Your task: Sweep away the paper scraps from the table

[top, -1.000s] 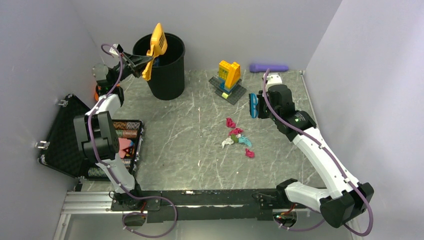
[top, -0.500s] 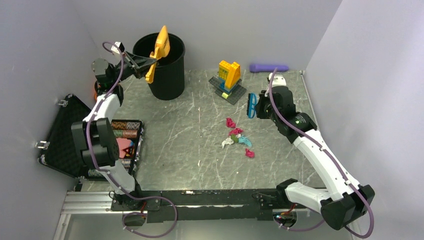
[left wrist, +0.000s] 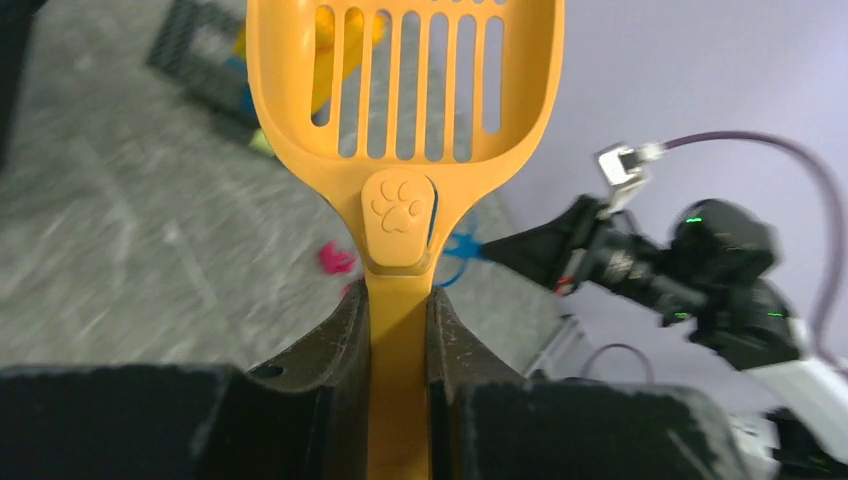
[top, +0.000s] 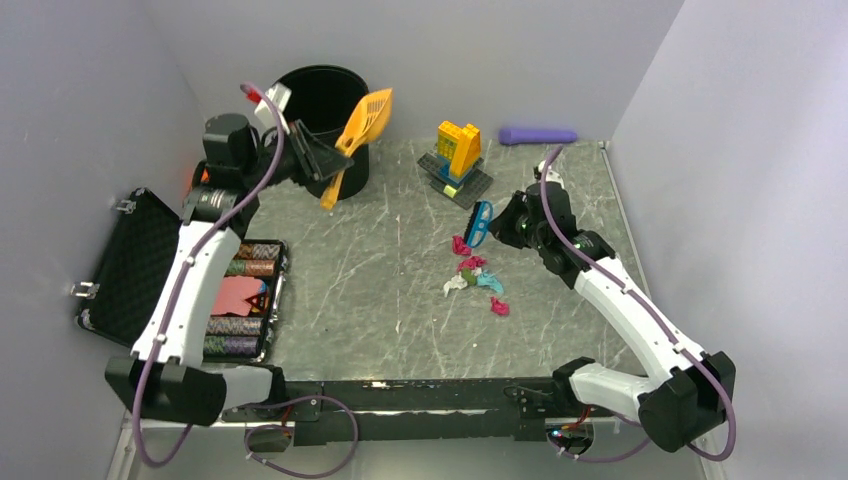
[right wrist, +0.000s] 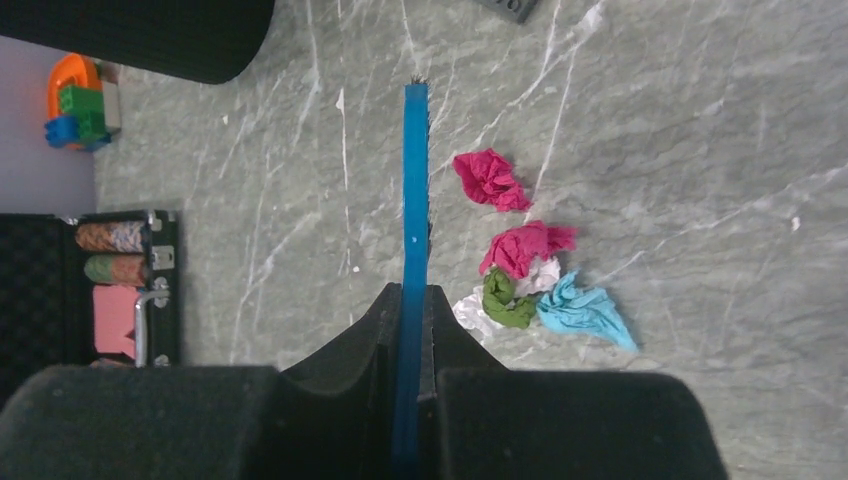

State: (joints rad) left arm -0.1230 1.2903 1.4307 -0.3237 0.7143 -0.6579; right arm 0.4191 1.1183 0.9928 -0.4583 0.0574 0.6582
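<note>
Top external: left hand grips orange scoop by black bin; right hand grips blue tool beside paper scraps on surface.

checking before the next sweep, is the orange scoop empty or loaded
Looks empty: the orange scoop has bare slots; paper scraps lie on the table.
</note>
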